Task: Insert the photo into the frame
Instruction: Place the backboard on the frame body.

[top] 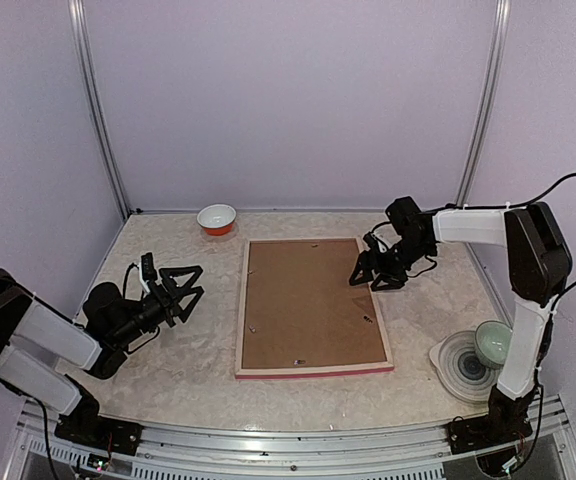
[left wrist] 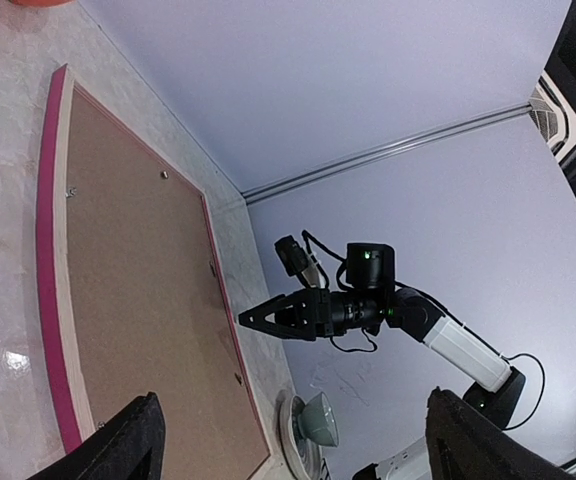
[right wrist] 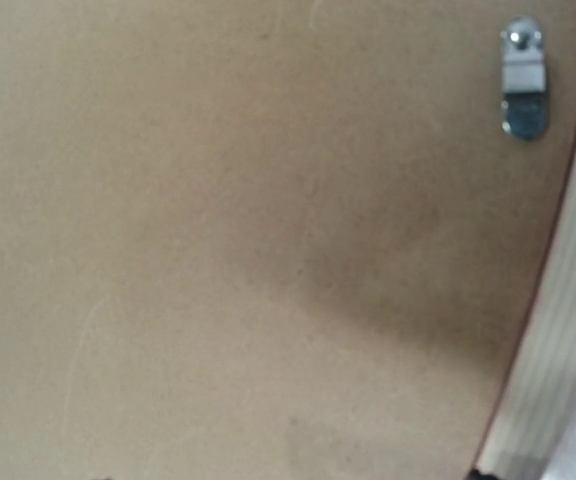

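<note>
Right gripper (top: pixel 376 270) hangs open above far right edge of frame (top: pixel 240 310) | left gripper (top: pixel 190 287) open, well apart | frame face-down mid worktop (top: pixel 168 370), backing board (top: pixel 308 300) in, photo unseen | risk: gripper snags clip (right wrist: pixel 523 90), drags frame

I saw the frame (top: pixel 240 310) lying flat and face down in the middle of the worktop (top: pixel 183 360), pale back rim up, with a bright pink edge along its near side. A brown backing board (top: pixel 308 305) filled its opening, with small metal tabs (right wrist: pixel 523 90) near the board's edges.
</note>
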